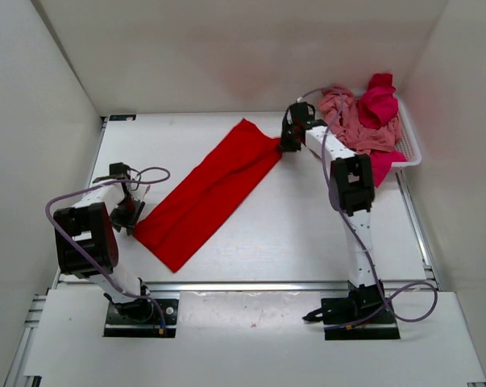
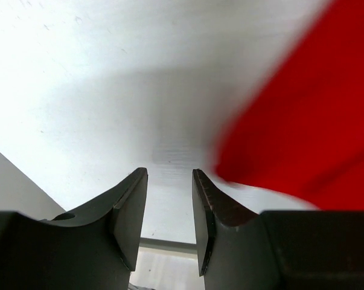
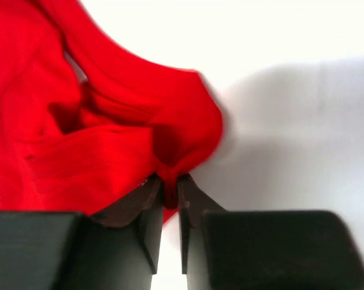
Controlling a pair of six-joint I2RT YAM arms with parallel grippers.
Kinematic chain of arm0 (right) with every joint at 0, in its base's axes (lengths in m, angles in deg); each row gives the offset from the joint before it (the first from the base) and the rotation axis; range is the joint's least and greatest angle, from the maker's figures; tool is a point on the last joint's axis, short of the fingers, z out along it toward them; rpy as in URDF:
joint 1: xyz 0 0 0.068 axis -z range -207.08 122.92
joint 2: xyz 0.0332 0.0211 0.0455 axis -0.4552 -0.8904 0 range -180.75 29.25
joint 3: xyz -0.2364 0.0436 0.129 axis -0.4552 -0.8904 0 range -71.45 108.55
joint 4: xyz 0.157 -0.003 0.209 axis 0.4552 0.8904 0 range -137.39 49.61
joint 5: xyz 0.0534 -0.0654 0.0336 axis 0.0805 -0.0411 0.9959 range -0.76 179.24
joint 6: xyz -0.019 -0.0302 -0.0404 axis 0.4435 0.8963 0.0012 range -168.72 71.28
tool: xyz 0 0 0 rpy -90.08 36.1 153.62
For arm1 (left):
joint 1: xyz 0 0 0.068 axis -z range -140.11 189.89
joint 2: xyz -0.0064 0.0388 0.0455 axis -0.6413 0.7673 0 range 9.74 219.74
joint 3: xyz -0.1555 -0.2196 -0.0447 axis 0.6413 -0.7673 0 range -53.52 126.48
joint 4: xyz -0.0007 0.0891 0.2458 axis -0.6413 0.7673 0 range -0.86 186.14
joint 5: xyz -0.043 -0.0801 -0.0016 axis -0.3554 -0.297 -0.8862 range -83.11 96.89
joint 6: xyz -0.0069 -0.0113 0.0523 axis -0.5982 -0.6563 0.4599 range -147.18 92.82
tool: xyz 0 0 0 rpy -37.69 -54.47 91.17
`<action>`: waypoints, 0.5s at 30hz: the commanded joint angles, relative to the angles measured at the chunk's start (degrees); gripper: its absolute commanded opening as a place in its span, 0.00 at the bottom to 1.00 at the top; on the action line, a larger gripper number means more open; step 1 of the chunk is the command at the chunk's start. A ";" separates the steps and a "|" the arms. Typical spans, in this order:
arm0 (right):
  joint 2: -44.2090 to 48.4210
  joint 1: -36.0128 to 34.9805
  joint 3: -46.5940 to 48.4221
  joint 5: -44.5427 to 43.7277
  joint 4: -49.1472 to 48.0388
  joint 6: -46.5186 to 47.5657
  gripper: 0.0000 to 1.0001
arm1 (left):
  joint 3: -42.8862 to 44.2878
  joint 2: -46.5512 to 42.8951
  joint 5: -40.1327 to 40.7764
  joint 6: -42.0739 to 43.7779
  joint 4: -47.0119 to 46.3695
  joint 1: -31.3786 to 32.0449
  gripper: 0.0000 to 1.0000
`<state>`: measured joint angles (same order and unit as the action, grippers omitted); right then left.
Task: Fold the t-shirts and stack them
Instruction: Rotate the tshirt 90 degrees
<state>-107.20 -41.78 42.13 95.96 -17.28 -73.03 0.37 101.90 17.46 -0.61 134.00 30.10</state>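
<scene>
A bright red t-shirt (image 1: 210,193) lies folded into a long strip, running diagonally across the table from front left to back right. My right gripper (image 1: 287,146) is at its far right corner. In the right wrist view that gripper (image 3: 169,188) is shut on a bunched fold of the red t-shirt (image 3: 109,139). My left gripper (image 1: 129,218) hovers beside the strip's near left end. In the left wrist view the left gripper (image 2: 169,181) stands open over bare table, with the red t-shirt (image 2: 308,109) just to its right and nothing between the fingers.
A white mesh basket (image 1: 412,153) stands at the back right. A salmon pink t-shirt (image 1: 351,121) and a crimson-magenta t-shirt (image 1: 378,101) are heaped in it, with magenta cloth hanging over its front rim. White walls enclose the table on three sides.
</scene>
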 commanded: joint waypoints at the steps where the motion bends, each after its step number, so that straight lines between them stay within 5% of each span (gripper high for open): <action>1: -10.20 -2.34 21.17 -8.02 -0.49 1.72 0.31 | -0.27 -2.42 -0.11 0.07 2.16 0.02 0.46; 5: -13.16 -5.07 30.56 -11.19 2.49 0.85 0.83 | -0.63 -1.81 -0.90 -0.11 2.95 0.02 0.47; 7: -9.56 -6.04 27.07 -12.78 5.82 -0.11 0.95 | 0.51 -1.63 -1.33 -0.29 2.69 0.38 0.47; 10: -0.69 -6.05 16.61 -13.31 7.59 -1.35 0.99 | 2.09 -2.07 -3.87 -0.99 2.43 2.65 0.47; 15: 24.85 -9.02 -15.85 -13.84 4.09 3.82 0.98 | -0.27 -6.37 -4.24 -3.01 0.32 7.50 0.48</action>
<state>-97.58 -50.00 38.15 84.49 -12.10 -72.03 0.46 100.75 15.43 -2.01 136.01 35.85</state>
